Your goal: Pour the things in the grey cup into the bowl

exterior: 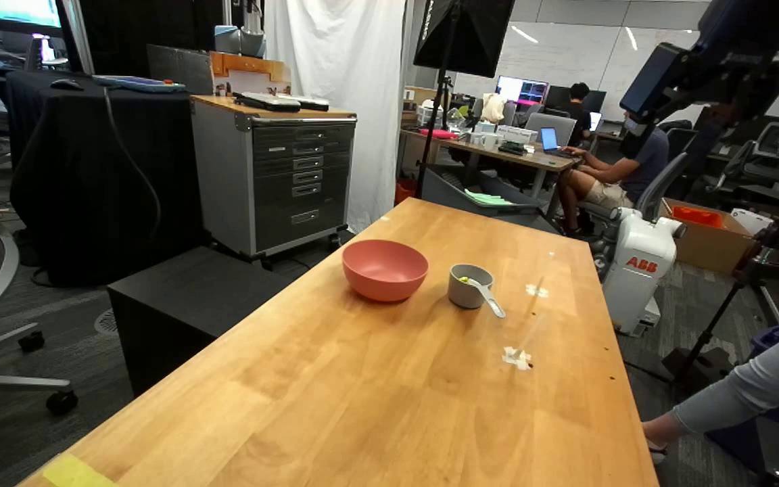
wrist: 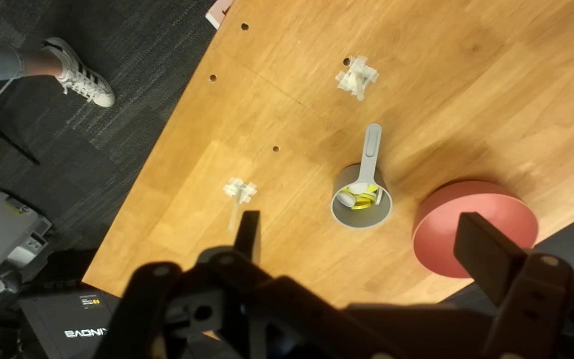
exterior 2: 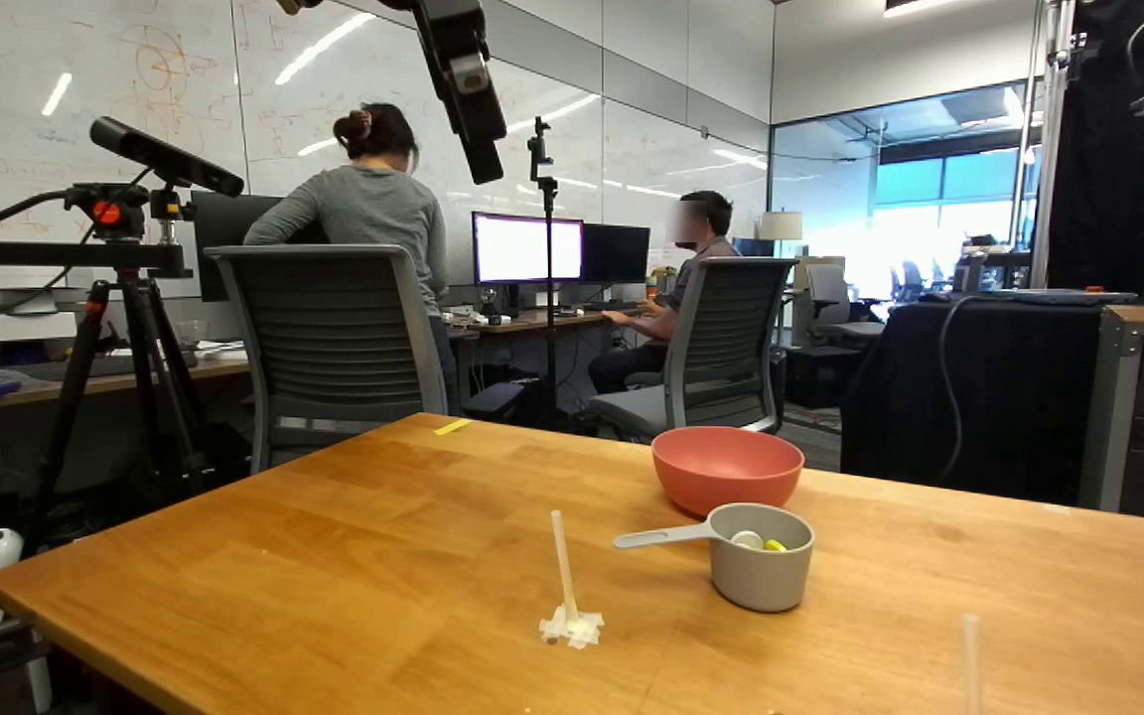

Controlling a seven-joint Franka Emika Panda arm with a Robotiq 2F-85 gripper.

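Note:
The grey cup [exterior: 465, 295] [exterior 2: 761, 578] [wrist: 349, 174] stands upright on the wooden table, its handle [exterior 2: 666, 537] [wrist: 370, 149] sticking out to one side. Inside it lie the things, several small yellow and white pieces [wrist: 362, 203]. Close by, with a narrow gap between them, sits the pink-red bowl [exterior: 386, 284] [exterior 2: 726, 487] [wrist: 441, 219], and no pieces show in its visible part. High above the table, my gripper [wrist: 360, 213] is open with its fingers [wrist: 248, 234] wide apart and nothing held. In both exterior views it hangs near the top edge, touching neither cup nor bowl.
Two thin pale sticks rise from white tape patches [exterior: 516, 357] [wrist: 237, 191] on the cup's handle side of the table [exterior: 362, 406]. The bowl is near a long table edge, with a black box [exterior: 193, 291] lower down beyond it. A person's leg [exterior: 741, 385] is beside the table.

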